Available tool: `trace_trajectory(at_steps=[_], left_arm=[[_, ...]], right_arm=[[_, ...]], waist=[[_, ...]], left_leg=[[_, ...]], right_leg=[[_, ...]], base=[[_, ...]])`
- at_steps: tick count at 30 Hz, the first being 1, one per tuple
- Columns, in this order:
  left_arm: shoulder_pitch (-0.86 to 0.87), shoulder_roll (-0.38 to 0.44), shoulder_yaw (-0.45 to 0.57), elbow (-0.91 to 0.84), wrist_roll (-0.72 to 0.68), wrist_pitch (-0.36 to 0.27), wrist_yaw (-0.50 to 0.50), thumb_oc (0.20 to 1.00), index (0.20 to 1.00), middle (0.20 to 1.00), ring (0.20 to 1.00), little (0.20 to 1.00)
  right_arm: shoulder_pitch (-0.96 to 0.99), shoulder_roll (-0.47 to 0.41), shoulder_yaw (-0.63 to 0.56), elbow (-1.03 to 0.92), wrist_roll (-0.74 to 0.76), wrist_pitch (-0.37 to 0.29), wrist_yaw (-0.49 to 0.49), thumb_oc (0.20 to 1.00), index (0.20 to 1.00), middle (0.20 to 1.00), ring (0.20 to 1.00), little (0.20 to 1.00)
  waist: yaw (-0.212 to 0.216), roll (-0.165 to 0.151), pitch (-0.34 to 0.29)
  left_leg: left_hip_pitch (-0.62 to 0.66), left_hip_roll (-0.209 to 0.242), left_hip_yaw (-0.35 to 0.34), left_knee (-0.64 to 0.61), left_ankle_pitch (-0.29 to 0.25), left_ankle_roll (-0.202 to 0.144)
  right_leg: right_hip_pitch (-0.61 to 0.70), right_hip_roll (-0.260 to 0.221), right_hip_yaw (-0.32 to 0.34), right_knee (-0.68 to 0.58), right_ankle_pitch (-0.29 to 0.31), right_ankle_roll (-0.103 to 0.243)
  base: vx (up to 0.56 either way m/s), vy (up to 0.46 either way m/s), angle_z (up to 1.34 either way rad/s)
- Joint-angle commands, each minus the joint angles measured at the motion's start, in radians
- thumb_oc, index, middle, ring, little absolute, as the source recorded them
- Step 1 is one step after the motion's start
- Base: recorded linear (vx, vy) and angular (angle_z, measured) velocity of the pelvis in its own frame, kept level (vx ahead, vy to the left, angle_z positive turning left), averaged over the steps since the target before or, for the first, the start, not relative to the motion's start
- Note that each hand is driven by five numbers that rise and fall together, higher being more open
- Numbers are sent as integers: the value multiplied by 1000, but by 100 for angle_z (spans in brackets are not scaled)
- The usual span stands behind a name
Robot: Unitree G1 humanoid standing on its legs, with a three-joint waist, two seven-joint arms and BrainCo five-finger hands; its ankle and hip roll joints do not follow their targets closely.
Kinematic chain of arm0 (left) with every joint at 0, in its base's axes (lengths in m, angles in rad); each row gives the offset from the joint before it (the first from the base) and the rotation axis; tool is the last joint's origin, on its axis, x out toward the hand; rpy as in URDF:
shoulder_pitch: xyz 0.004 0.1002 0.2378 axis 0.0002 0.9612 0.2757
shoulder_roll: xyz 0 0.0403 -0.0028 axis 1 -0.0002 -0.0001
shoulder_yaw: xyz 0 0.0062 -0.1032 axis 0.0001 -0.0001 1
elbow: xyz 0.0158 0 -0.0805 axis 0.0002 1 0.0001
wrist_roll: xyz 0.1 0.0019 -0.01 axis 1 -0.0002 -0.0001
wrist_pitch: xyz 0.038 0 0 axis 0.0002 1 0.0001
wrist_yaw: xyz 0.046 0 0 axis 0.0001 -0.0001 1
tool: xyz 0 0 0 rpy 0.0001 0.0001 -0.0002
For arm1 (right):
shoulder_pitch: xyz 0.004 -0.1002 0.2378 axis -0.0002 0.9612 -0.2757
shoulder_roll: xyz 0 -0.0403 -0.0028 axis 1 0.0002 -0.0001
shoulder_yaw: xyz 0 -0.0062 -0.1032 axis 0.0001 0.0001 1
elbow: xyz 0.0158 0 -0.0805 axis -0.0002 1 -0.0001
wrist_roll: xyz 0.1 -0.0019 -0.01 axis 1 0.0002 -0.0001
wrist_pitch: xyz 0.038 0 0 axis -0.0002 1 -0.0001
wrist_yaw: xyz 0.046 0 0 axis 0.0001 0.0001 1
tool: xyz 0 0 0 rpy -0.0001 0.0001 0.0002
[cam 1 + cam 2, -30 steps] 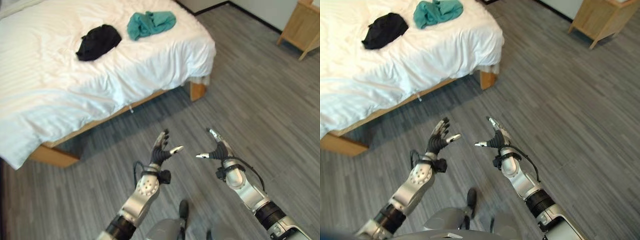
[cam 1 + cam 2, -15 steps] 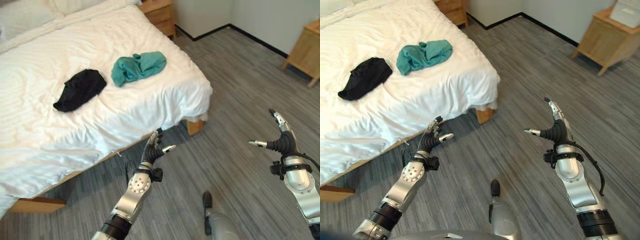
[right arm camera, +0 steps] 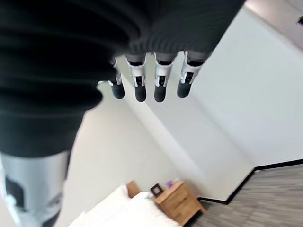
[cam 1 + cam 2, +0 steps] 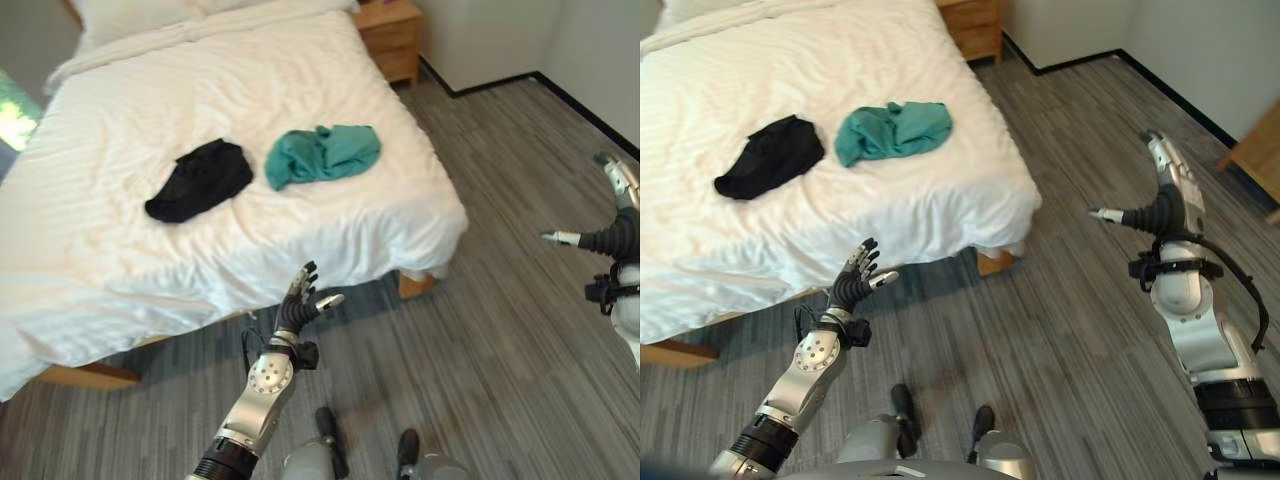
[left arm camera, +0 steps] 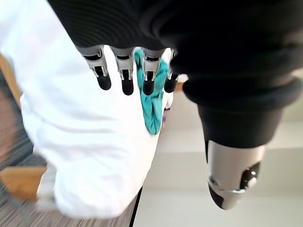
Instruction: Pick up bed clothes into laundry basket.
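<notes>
— Looking for the clothes: where are they lying?
— Both are sitting on the bed (image 4: 120, 130), upper middle of the frame. The teal garment (image 4: 322, 154) is lying with its long axis running left to right; the black garment (image 4: 200, 179) is just beside it, to its left, and the two are not touching.
— Which hand is nearer?
— The left hand (image 4: 299, 305), I am judging. It is hovering at lower centre by the bed's near edge, fingers spread and holding nothing, with the clothes up-frame from it. The right hand (image 4: 1160, 205) is hanging at the right edge over the floor (image 4: 500, 330), well apart from the bed, fingers straight, empty too.
</notes>
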Motion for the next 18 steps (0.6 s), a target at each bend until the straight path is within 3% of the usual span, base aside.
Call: trace_trajectory(at_steps=[1, 4, 6, 8, 9, 11, 12, 15, 18], left_arm=[[-24, 34, -3, -71, -21, -37, -7, 1000, 1000, 1000, 1000, 1000], [0, 46, -5, -83, -38, -26, -20, 1000, 1000, 1000, 1000, 1000], [1, 56, -19, -87, -43, -15, -32, 1000, 1000, 1000, 1000, 1000], [-6, 65, -42, -90, -38, -4, -41, 1000, 1000, 1000, 1000, 1000], [-16, 72, -63, -88, -32, 0, -45, 1000, 1000, 1000, 1000, 1000], [-21, 79, -69, -85, -31, -1, -48, 1000, 1000, 1000, 1000, 1000], [-25, 85, -69, -87, -34, -3, -51, 1000, 1000, 1000, 1000, 1000], [-39, 90, -85, -77, -40, 1, -61, 1000, 1000, 1000, 1000, 1000], [-20, 92, -75, -70, -57, 2, -72, 1000, 1000, 1000, 1000, 1000]], right_arm=[[-92, -101, 1, 10, 29, 3, 0, 1000, 1000, 1000, 1000, 1000], [-94, -101, 8, 41, -25, 34, 10, 1000, 1000, 1000, 1000, 1000], [-95, -101, -8, 61, -71, 63, -2, 1000, 1000, 1000, 1000, 1000], [-108, -87, -24, 78, -73, 80, -15, 1000, 1000, 1000, 1000, 1000], [-120, -79, -32, 92, -79, 94, -27, 1000, 1000, 1000, 1000, 1000], [-142, -81, -28, 115, -81, 99, -36, 1000, 1000, 1000, 1000, 1000], [-162, -79, -24, 127, -73, 107, -46, 1000, 1000, 1000, 1000, 1000], [-204, -56, -30, 159, -26, 118, -77, 1000, 1000, 1000, 1000, 1000], [-212, -51, -21, 188, -27, 136, -94, 1000, 1000, 1000, 1000, 1000]], waist=[[28, -15, -57], [43, -32, -86], [51, -54, -96], [45, -72, -89], [24, -74, -63], [20, -71, -57], [17, -69, -52], [9, -61, -29], [2, -76, -31]], left_leg=[[64, 11, 33, -61, 97, -30], [87, -7, 12, -65, 99, -13], [113, -32, 15, -69, 70, 15], [155, -70, -5, -71, 19, 50], [176, -84, -26, -71, 6, 78], [181, -82, -39, -71, -6, 85], [180, -79, -50, -71, -15, 86], [195, -72, -97, -71, -29, 71], [220, -77, -140, -71, -56, 48]], right_leg=[[70, -84, -17, 19, -83, 145], [124, -107, -25, 46, -88, 159], [109, -150, -23, 166, -88, 179], [51, -212, -16, 348, -15, 225], [-50, -232, 28, 521, 102, 243], [-111, -233, 68, 581, 115, 246], [-159, -226, 98, 596, 89, 237], [-220, -174, 108, 462, -20, 196], [-229, -118, 114, 187, 6, 178]], base=[[518, 105, 60], [389, 120, 28], [378, 175, -1], [323, 205, 37], [198, 152, 63], [155, 58, 81], [224, -3, 63], [242, -84, 47], [300, -200, 58]])
